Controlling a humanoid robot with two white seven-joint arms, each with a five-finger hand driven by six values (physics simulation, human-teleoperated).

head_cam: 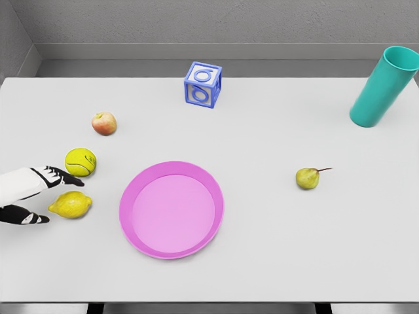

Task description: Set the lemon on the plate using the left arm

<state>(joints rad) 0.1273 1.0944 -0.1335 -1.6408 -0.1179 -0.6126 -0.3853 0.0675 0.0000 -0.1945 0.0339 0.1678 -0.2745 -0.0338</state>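
A yellow lemon (pixel 71 205) lies on the white table, left of the pink plate (pixel 133 230). My left hand (pixel 57 198) comes in from the left edge and sits right beside the lemon, fingers spread. One dark finger (pixel 65 176) reaches above the lemon and the thumb (pixel 33 220) points below it. The hand holds nothing and does not close around the fruit. The plate has nothing on it. No right arm shows.
A tennis ball (pixel 81 161) sits just behind the left hand, close to its upper finger. An apple (pixel 104 123) lies farther back. A blue letter block (pixel 202 84) stands at the back centre, a teal cup (pixel 383 86) at the back right, a pear (pixel 307 177) right of the plate.
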